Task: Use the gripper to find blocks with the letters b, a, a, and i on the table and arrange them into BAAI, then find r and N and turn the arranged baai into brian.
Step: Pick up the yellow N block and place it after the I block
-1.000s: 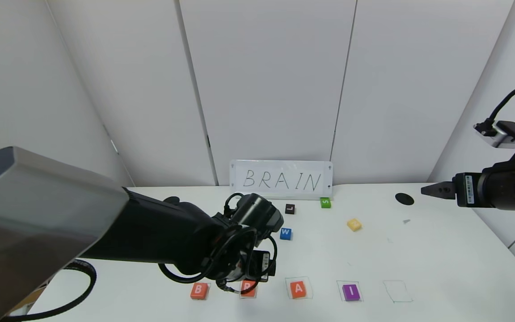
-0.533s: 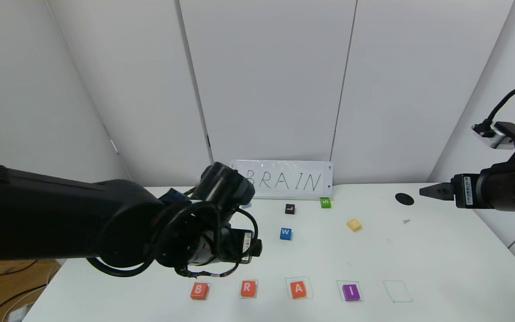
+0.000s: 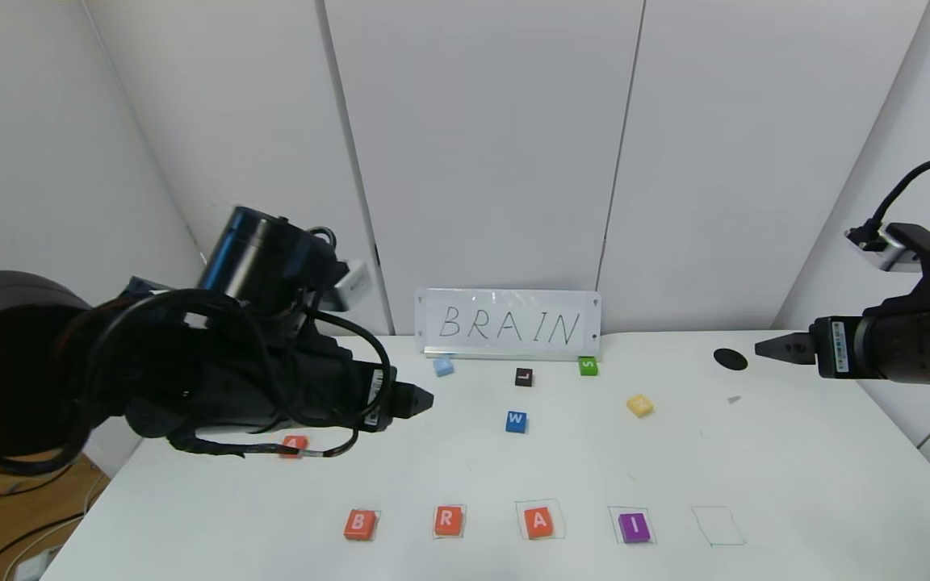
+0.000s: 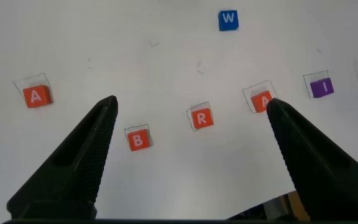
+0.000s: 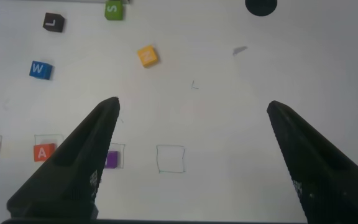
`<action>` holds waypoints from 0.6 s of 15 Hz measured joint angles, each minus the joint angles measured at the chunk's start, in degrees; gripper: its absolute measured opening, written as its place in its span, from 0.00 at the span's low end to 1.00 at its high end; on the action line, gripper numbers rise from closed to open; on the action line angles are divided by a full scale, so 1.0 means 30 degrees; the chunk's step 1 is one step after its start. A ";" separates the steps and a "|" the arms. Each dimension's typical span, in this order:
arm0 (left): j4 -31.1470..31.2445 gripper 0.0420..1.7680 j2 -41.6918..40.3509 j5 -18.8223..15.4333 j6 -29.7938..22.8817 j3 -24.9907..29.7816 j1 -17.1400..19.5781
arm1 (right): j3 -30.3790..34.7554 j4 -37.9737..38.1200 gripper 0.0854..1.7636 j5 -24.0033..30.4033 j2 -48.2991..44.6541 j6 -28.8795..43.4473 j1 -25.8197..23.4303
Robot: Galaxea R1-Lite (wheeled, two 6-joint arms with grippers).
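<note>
left claw [image 3: 421,399] open, above table [image 3: 796,468], empty

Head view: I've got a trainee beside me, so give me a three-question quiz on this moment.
1. True or false: the drawn square right of the purple I block is filled.
2. Which colour is the N block? a) yellow b) green c) black
3. Fill in: the front row reads B, ___, A, I.

Key: 1 false, the outline is bare. 2 a. 3 R, the R block. Both the left gripper and right gripper hang open, holding nothing.
</note>
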 joint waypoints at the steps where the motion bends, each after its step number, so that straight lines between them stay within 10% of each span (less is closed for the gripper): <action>1: -0.0061 0.96 -0.0333 -0.0630 0.0455 0.0130 0.0402 | 0.0000 0.0008 0.97 0.0008 0.0012 0.0008 0.0020; 9: -0.0163 0.97 -0.2308 -0.5543 0.2462 0.1398 0.3612 | -0.0024 -0.0146 0.97 0.0012 0.0536 0.0008 0.0037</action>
